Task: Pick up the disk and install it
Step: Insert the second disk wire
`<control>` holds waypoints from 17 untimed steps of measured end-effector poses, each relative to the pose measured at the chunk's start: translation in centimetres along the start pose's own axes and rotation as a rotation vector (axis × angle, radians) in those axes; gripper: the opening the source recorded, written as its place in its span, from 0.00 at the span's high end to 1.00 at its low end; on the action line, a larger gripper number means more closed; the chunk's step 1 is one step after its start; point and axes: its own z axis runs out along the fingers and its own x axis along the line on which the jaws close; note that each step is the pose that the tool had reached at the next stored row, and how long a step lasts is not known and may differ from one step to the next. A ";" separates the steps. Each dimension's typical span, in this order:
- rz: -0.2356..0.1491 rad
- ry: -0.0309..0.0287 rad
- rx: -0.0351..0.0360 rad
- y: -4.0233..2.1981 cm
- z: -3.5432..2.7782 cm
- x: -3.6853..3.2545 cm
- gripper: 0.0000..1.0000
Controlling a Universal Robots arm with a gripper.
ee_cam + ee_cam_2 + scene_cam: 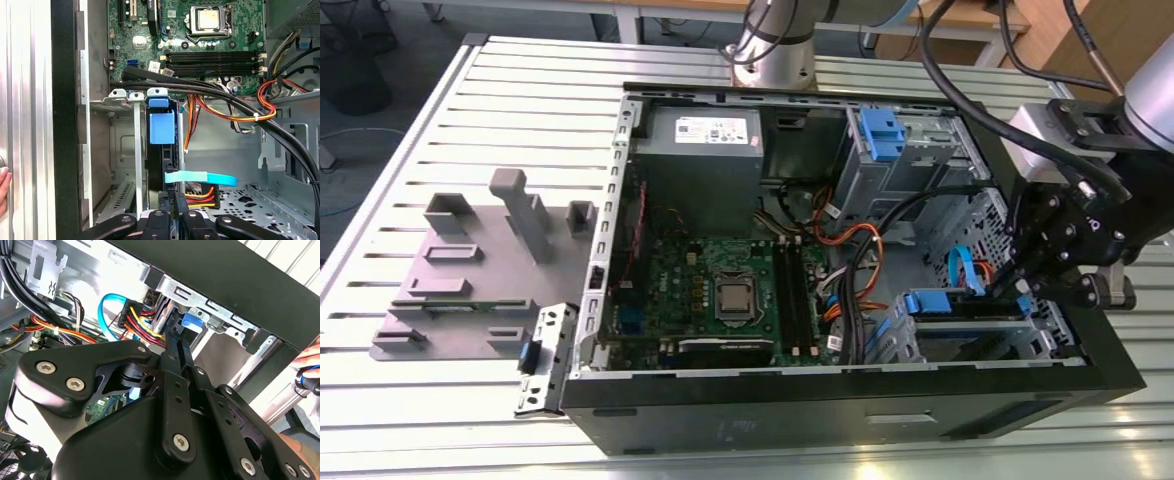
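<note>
The gripper [171, 212] stands narrowed, fingertips [178, 207] at the disk's [161, 150] cabled end; the disk sits upright in the drive cage [117, 100] at the computer case's [854, 405] front corner.

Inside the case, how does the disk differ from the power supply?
The disk has a blue handle end; the power supply is plain grey with a white sticker. The disk is much smaller than the power supply. The disk sits toward the exterior view's right, the power supply toward its left. Both are inside the case.
</note>
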 end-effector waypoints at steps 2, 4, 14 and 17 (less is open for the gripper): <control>0.000 -0.0003 0.0000 0.03 0.04 -0.01 0.84; 0.000 -0.0002 0.0000 0.04 0.07 -0.01 0.84; 0.000 0.0000 0.0000 0.07 0.25 -0.01 0.84; 0.000 -0.0007 -0.0001 0.07 0.37 -0.02 0.84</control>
